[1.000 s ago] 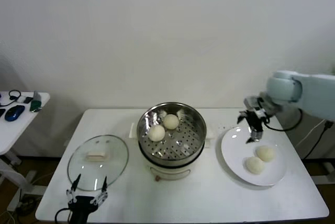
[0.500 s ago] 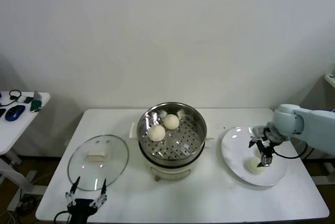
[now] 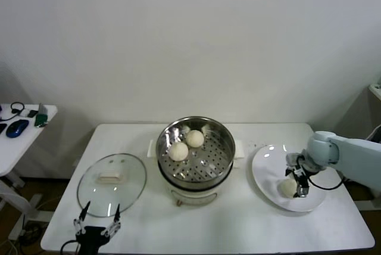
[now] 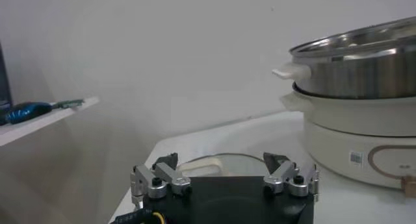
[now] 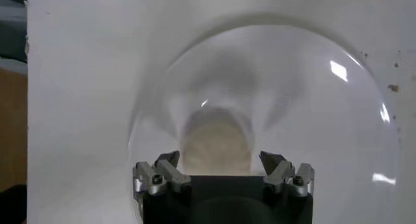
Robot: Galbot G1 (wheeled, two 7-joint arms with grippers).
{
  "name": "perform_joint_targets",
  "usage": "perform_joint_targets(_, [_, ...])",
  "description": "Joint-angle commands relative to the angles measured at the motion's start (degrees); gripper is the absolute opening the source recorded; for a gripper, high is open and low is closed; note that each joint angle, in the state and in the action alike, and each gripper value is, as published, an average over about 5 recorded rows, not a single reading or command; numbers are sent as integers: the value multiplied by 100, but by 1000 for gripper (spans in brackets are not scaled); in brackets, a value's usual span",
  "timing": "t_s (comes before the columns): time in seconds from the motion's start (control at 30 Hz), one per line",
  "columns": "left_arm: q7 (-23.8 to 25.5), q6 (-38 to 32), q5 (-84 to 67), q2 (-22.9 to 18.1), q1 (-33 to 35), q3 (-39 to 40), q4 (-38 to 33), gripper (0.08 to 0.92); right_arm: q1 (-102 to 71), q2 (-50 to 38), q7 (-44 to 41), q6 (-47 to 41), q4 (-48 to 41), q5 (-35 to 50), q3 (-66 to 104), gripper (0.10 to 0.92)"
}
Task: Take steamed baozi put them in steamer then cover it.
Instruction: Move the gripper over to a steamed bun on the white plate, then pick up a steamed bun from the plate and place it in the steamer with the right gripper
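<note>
Right tool [image 3: 296, 183] down on the flat white round plate [image 3: 268, 168] at right of the head frame, fingers spread and straddling a cream-white round dough bun [image 3: 289, 187]; in the right wrist view the bun [image 5: 216, 144] sits between the two fingertips with gaps either side, so nothing gripped yet, by the look of it. Only that one bun is visible on the plate; a second may be hidden behind the tool, cannot tell. Two more cream-white buns [image 3: 186, 145] already lie inside the shiny stainless-steel steamer basket [image 3: 220, 159] at centre frame, toward its far left side, on the perforated floor. Round clear glass lid [image 3: 112, 177] with cream handle lies flat on the white tabletop [image 3: 238, 225] at lower left, well apart from the steamer. Left tool [image 3: 96, 226] parked at bottom left edge, fingers wide open, holding nothing, just near the lid's front rim. Judgement: roughly halfway. Loading partly done; remaining bun or buns to transfer, then lid to go on the steamer, not yet begun.
</note>
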Motion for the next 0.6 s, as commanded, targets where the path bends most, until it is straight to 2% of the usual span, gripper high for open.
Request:
perform_joint_targets(0.03, [-1, 6, 1, 1, -5, -1, 17, 823, -326, 15, 11, -24, -184, -88, 263, 768])
perform_joint_targets(0.23, [-4, 5, 4, -2, 1, -5, 15, 823, -30, -21, -112, 58, -63, -19, 155, 654])
perform_joint_targets(0.43, [-5, 11, 11, -28, -9, -10, -5, 823, 1512, -29, -361, 421, 244, 348, -803, 645])
perform_joint_targets(0.6, [-4, 0, 50, -48, 2, 8, -20, 823, 3551, 463, -701, 1155, 350, 758, -1886, 645])
